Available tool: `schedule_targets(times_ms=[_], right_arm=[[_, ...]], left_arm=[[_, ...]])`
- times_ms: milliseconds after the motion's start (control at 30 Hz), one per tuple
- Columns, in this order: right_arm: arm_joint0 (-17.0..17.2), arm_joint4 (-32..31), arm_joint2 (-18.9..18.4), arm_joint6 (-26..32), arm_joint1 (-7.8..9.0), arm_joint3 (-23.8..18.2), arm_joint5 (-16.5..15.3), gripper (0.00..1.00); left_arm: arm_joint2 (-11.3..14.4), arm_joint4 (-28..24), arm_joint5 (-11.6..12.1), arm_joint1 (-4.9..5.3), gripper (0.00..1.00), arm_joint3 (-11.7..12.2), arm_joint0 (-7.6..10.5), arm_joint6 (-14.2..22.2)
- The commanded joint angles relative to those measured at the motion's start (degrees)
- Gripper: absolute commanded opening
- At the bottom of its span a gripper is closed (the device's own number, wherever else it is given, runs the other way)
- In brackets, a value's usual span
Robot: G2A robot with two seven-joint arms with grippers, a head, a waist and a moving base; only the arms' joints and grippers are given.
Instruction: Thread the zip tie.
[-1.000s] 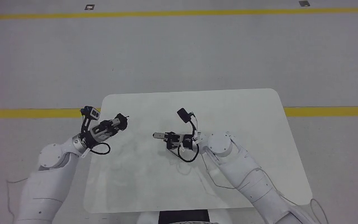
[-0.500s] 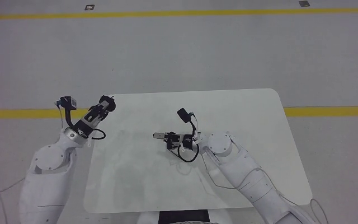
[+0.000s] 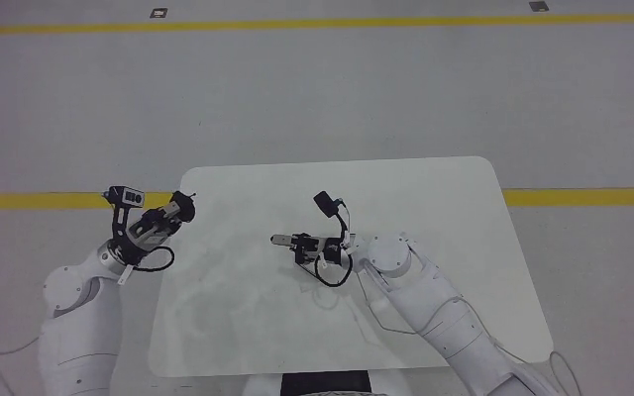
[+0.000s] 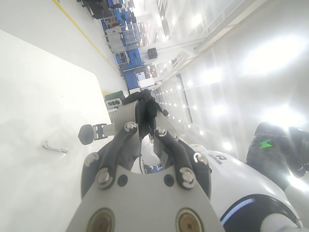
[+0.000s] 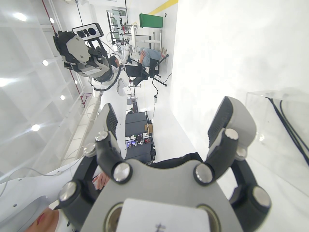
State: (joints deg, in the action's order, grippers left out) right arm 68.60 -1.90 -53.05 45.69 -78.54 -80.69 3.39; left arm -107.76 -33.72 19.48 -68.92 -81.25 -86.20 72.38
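A thin, pale, curved strip (image 4: 54, 148), which looks like the zip tie, lies flat on the white table (image 3: 426, 198). My left gripper (image 3: 184, 201) hangs at the table's left edge. Its black fingertips (image 4: 144, 100) are pressed together and I see nothing between them. The same gripper (image 5: 60, 47) shows far off in the right wrist view. Over the middle of the table, my right gripper (image 3: 280, 240) points left. It (image 5: 169, 112) is open, its ribbed pads (image 5: 218, 119) wide apart with nothing in the gap.
Bare white tabletop surrounds my right gripper. A yellow floor line (image 3: 565, 196) runs behind the table. Black cables (image 5: 287, 124) run along a clear part beside my right gripper. Room furniture and a green bin (image 5: 150, 20) stand far beyond the table.
My left arm has pulled back leftward, from over the table's left part to its left edge, with the gripper still shut. The right arm has not moved.
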Motion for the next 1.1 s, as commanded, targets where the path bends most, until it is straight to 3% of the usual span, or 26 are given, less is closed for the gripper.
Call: schedule_targets(times_ms=[0, 233, 400, 633, 800, 1067], right_arm=[[0.0, 0.0, 0.0, 0.0, 0.00, 0.0, 0.0, 1.00], [0.0, 0.0, 0.0, 0.0, 0.00, 0.0, 0.0, 1.00], [0.0, 0.0, 0.0, 0.0, 0.00, 0.0, 0.0, 1.00], [0.0, 0.0, 0.0, 0.0, 0.00, 0.0, 0.0, 1.00], [0.0, 0.0, 0.0, 0.0, 0.00, 0.0, 0.0, 1.00], [-2.0, -14.1, 2.0, 5.5, 1.27, -6.7, 4.8, 1.00]], left_arm=[[0.1, 0.0, 0.0, 0.04, 0.00, 0.0, -0.03, -0.5], [1.0, 1.5, -0.1, 0.22, 0.00, -0.5, -0.35, -0.8], [1.4, 0.9, -1.6, 1.17, 0.00, 1.1, 0.07, 7.3], [5.5, -3.4, -0.9, 3.27, 0.00, 0.4, -1.18, 7.3], [5.5, -3.4, -0.9, 3.27, 0.00, 0.4, -1.18, 7.3], [5.5, -3.4, -0.9, 3.27, 0.00, 0.4, -1.18, 7.3]])
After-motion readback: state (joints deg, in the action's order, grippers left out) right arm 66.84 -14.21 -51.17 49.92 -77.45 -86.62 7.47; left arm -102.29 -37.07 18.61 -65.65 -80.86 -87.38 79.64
